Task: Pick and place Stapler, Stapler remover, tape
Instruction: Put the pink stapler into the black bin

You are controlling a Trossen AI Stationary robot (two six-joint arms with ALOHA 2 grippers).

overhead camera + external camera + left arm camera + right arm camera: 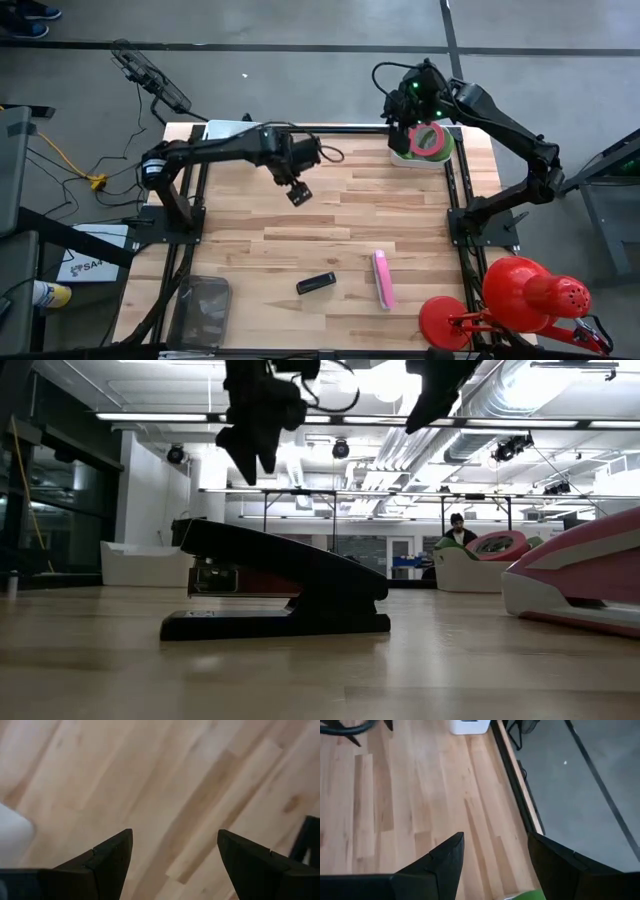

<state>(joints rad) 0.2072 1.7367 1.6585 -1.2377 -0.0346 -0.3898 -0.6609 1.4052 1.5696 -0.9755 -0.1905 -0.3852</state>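
A black stapler lies on the wooden table near its front edge and fills the low view. A pink stapler lies just to its right, also in the low view. A green and red tape roll sits in a white tray at the far right corner. My left gripper hangs open and empty over the table's middle, with bare wood under its fingers. My right gripper is open and empty, above the tray's left side and beside the tape.
A white bin stands at the far left edge. A clear plastic container sits on the table at the near left corner. A red lamp stands at the near right. Bare wood lies between the arms and the staplers.
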